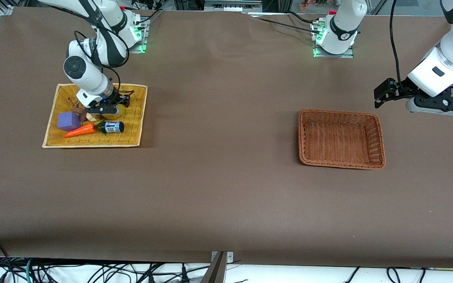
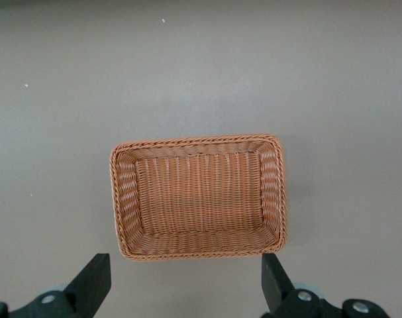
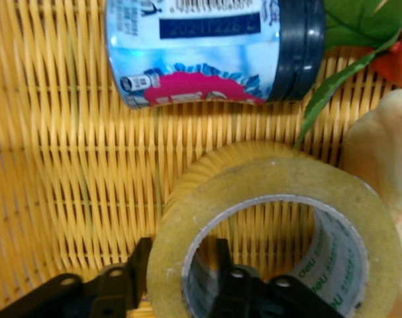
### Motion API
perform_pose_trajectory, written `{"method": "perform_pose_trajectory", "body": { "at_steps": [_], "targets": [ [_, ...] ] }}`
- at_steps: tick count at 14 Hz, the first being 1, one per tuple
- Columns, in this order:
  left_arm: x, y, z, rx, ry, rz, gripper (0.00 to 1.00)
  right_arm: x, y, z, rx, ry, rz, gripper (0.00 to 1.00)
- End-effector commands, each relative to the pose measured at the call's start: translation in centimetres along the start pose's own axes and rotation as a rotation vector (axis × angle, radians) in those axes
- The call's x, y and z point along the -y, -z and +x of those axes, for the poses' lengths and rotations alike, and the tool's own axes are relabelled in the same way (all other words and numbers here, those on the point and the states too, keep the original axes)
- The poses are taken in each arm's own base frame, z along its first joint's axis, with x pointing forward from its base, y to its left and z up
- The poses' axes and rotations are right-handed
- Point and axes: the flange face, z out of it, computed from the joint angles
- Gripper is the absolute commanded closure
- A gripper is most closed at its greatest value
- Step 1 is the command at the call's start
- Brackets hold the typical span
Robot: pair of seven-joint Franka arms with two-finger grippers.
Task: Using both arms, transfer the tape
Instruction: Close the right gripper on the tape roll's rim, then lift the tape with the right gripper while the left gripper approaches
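— Where's the tape?

— The tape [image 3: 280, 232] lies in the yellow woven tray [image 1: 134, 133] at the right arm's end of the worktop [image 1: 218, 177], beside a small bottle [image 1: 113, 127], a toy carrot [image 1: 80, 130] and a purple cube [image 1: 68, 120].

— And the right tool?

— The right tool [image 1: 110, 111] is down in that tray, one finger [image 3: 230, 278] inside the core hole and the other outside the wall, closing on the roll.

— The left one?

— The left tool [image 2: 184, 281] waits above the worktop near the brown wicker basket [image 1: 380, 141], its fingers spread wide apart and holding nothing.
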Motion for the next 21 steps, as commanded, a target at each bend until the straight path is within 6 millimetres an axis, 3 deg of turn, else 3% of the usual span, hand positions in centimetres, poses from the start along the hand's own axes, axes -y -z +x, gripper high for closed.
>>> {"method": "perform_pose_trajectory", "body": {
  "at_steps": [1,4,7,8,10,11,13,17,21],
  "targets": [
    [0.0,0.6,0.3,0.001,-0.018,-0.021,0.0,0.1,2.0,0.7,0.012,0.016,-0.016,1.0],
    [0.0,0.6,0.3,0.001,-0.018,-0.021,0.0,0.3,5.9,1.4,0.012,0.017,-0.034,1.0],
    [0.0,0.6,0.3,0.001,-0.018,-0.021,0.0,3.2,11.6,2.5,0.039,0.026,-0.071,1.0],
    [0.0,0.6,0.3,0.001,-0.018,-0.021,0.0,4.9,13.5,3.0,0.049,0.0,-0.085,1.0],
    [0.0,0.6,0.3,0.001,-0.018,-0.021,0.0,11.2,17.1,3.5,0.006,-0.011,-0.089,1.0],
    [0.0,0.6,0.3,0.001,-0.018,-0.021,0.0,14.2,17.8,3.6,-0.008,-0.026,-0.079,1.0],
    [0.0,0.6,0.3,0.001,-0.017,-0.021,0.0,20.7,18.5,4.2,-0.023,-0.077,-0.035,1.0],
    [0.0,0.6,0.3,0.001,-0.017,-0.021,0.0,33.4,17.5,5.5,0.007,-0.142,0.069,1.0],
    [0.0,0.6,0.3,0.001,-0.014,-0.021,0.0,43.6,12.4,6.0,-0.029,-0.219,0.054,1.0]
  ]
}}
